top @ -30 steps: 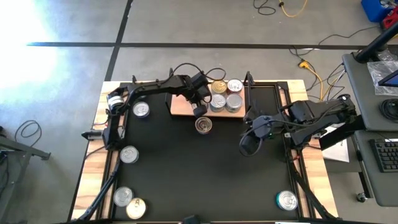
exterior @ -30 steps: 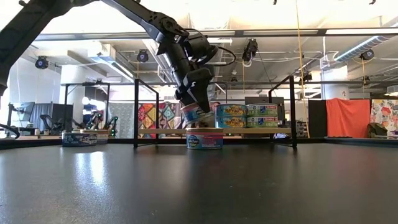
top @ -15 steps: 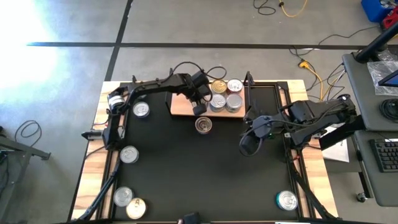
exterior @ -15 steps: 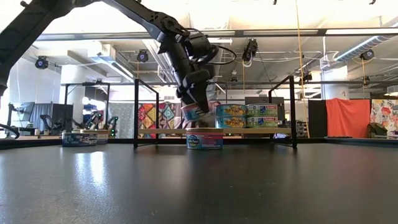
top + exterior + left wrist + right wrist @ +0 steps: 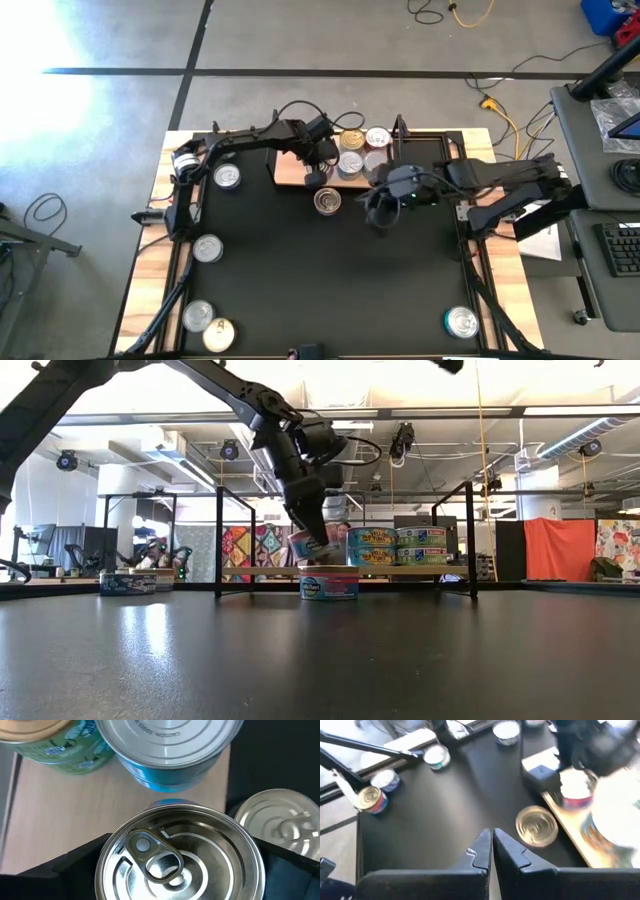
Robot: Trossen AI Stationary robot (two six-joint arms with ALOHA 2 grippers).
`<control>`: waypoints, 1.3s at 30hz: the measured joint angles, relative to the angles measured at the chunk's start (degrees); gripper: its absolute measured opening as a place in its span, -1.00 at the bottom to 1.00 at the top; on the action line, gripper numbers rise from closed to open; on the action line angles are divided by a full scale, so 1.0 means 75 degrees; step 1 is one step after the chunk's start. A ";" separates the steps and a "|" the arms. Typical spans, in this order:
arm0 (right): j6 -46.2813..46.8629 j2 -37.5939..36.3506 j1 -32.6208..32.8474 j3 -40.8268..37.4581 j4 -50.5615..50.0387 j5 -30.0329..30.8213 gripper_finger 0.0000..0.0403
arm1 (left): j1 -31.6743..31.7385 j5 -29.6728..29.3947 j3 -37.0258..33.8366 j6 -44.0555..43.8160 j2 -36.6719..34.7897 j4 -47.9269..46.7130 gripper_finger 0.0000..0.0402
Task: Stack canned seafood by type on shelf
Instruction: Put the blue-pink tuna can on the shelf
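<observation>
At the near edge of the black table (image 5: 330, 290), two round silver-and-gold tins (image 5: 208, 325) sit in the near left corner, and one round silver tin (image 5: 461, 321) sits in the near right corner. A little farther in, a silver tin (image 5: 207, 248) lies by the left edge.

Near the middle, the right hand (image 5: 378, 216) hangs over the table with its two dark fingers (image 5: 482, 851) pressed together, holding nothing. Just past it, a short tin with a gold lid (image 5: 327, 202) stands on the table, right in front of the small light-wood shelf with black wire posts (image 5: 290, 176).

The left hand (image 5: 316, 177) is spread wide around a short silver tin with a pull ring (image 5: 179, 857), holding it tipped just above the shelf's front edge. On the right part of the shelf, more tins are stacked in a group (image 5: 360, 152), some silver on top and one gold. Another silver tin (image 5: 228, 176) lies near the far left corner.
</observation>
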 joint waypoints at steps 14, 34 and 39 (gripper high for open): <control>-0.1090 -0.0026 -0.1521 -0.2834 0.3958 -0.0285 -0.96 | 0.0197 0.0338 -0.0985 -0.0050 -0.0700 0.1338 0.95; -0.4335 0.2561 -0.3915 -0.2839 0.7025 -0.2457 -0.95 | 0.0193 0.0338 -0.1719 0.0120 -0.1092 0.2023 0.96; -0.4415 0.3273 -0.4139 -0.2221 0.7120 -0.2877 -0.95 | 0.0194 0.0341 -0.1733 0.0055 -0.1119 0.2023 0.96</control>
